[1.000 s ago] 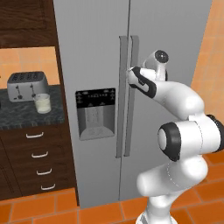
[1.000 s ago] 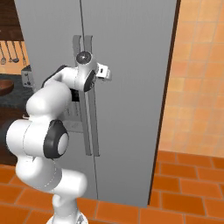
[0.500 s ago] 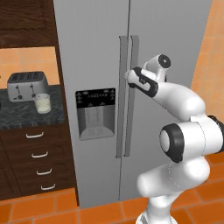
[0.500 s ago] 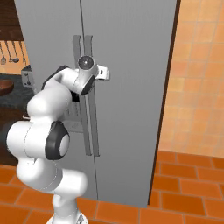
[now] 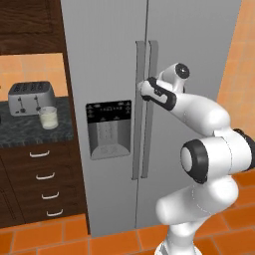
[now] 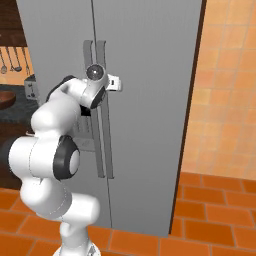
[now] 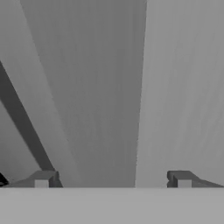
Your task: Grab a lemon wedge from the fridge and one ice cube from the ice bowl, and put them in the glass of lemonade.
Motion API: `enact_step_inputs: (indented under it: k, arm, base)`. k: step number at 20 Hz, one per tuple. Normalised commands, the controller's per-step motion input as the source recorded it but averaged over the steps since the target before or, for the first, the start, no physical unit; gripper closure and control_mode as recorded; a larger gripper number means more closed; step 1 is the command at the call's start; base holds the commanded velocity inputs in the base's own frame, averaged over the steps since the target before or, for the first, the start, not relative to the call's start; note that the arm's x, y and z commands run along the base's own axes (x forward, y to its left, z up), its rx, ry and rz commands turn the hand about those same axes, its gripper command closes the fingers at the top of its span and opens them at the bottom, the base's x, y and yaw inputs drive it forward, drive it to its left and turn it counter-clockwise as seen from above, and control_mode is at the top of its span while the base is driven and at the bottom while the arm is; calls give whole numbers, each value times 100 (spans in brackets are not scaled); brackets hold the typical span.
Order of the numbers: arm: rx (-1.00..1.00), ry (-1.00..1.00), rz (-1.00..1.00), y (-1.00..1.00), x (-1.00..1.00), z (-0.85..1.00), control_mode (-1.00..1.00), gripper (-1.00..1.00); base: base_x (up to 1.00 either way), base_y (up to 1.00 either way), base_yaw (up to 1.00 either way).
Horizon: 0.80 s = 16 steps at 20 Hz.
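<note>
A simulated kitchen, orange floor tiles below and orange wall tiles off at three o'clock in the left base view, dark wood cabinets at nine. Dead centre stands the fridge, tall grey steel, both doors closed, the black-panelled dispenser set in the left-hand door. Two long vertical handles run side by side along the seam between the doors.

At nine o'clock from the dispenser, on the dark speckled counter, sits the glass of lemonade, upright, pale liquid inside, just in front of the silver toaster. Below it, a stack of drawers with pale handles.

And here's the arm, reaching in from four o'clock, the gripper pressed right up at the handles, roughly at the upper third of their length. From the right base view the hand sits at the same handles, though the wrist hides the fingertips there. In the hand view the two fingertips stand wide apart at the bottom edge, with a broad grey steel bar running up between them and a dark slanted seam at eight o'clock. Jaws spread, nothing clamped; whether the pads touch the handle I can't tell.

At nine o'clock in the right base view, utensils hang on the wall.
</note>
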Motion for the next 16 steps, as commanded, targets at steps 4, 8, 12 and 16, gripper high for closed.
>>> enact_step_inputs:
  k: [4,8,12,16]
  arm:
    - [0,0,0,-3,60,-10,-100,-100]
    - [0,-5,0,-23,33,-11,-100,-100]
    - [0,-19,-4,-19,1,-1,-100,-100]
    - [0,-28,-5,1,4,-9,-100,-100]
  base:
    - [0,0,0]
    - [0,0,0]
    - [0,0,0]
    - [0,0,0]
